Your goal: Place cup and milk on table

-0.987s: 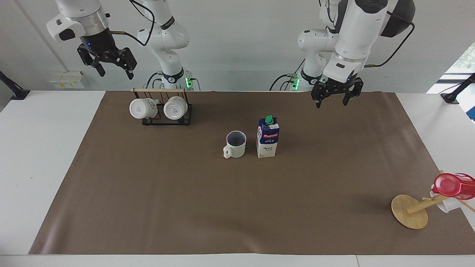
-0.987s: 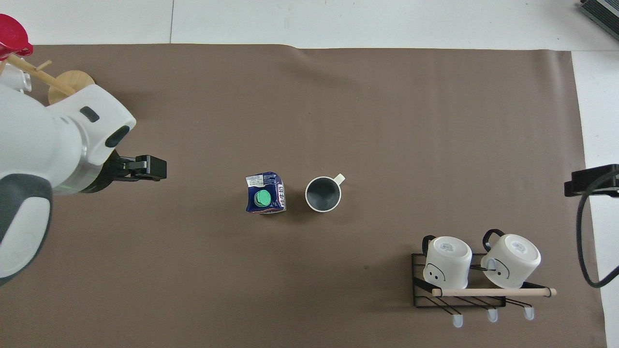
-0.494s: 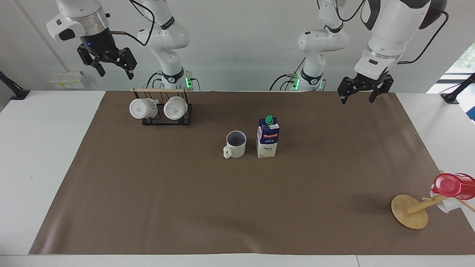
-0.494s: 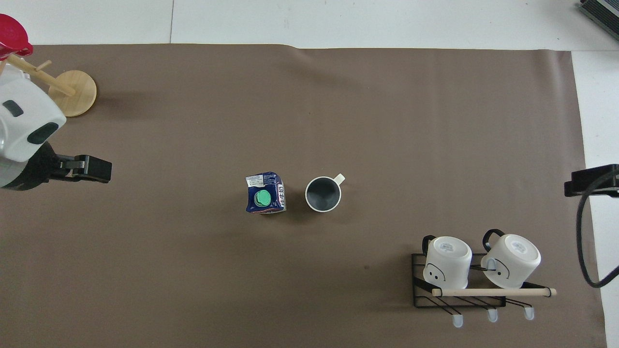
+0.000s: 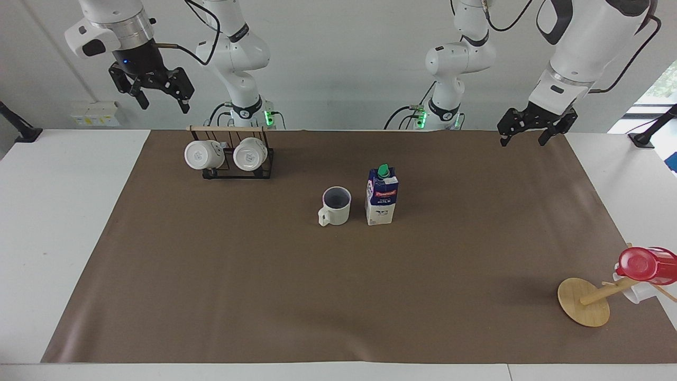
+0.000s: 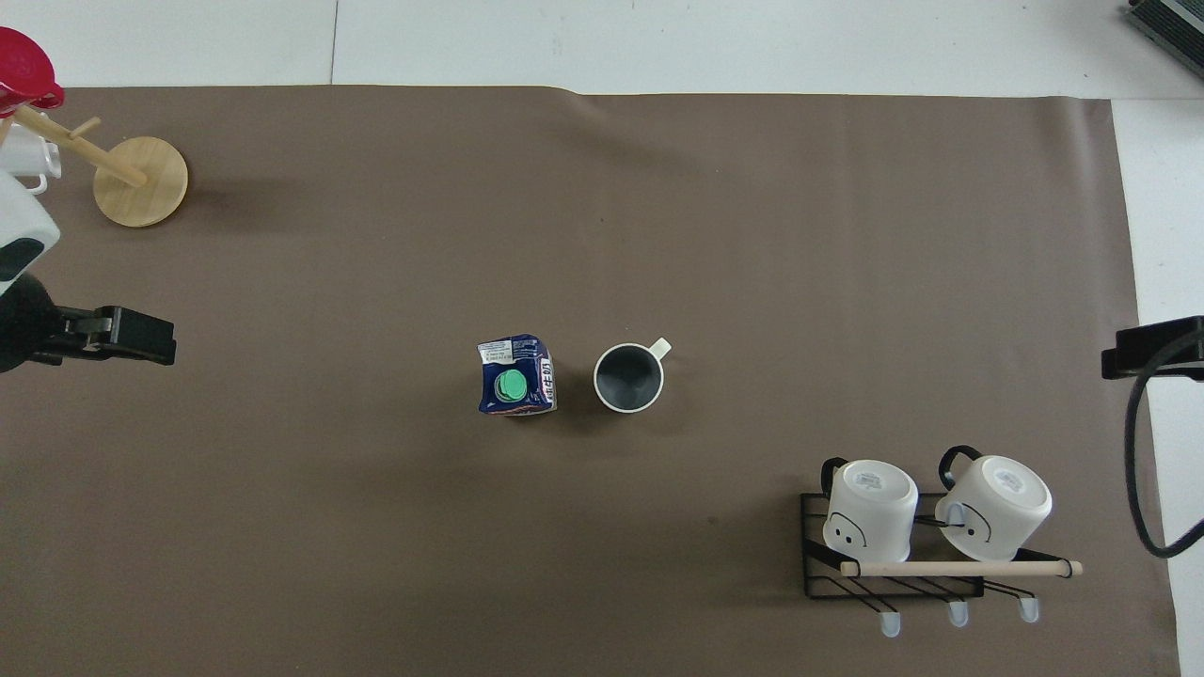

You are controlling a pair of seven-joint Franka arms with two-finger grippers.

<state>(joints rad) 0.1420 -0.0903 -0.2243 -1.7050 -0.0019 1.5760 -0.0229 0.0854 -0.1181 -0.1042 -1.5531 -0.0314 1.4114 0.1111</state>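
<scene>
The cup (image 5: 336,205), cream-white with a dark inside, stands upright on the brown sheet of the table (image 5: 264,296), its handle pointing away from the robots. The milk (image 5: 381,197), a blue-and-white carton with a green cap, stands upright right beside the cup, toward the left arm's end. Both also show in the overhead view: cup (image 6: 628,377), milk (image 6: 514,376). My left gripper (image 5: 531,138) is open and empty, up in the air over the left arm's end of the sheet, well away from the milk. My right gripper (image 5: 158,98) is open and empty, high up at the right arm's end, off to the side of the mug rack.
A black wire rack (image 5: 237,172) with two white mugs (image 5: 203,154) stands near the robots at the right arm's end. A wooden mug tree (image 5: 583,301) with a red cup (image 5: 646,264) stands at the left arm's end, farthest from the robots.
My left gripper has drawn away from the milk toward the left arm's end of the table and risen slightly. The right arm, cup and milk have not moved.
</scene>
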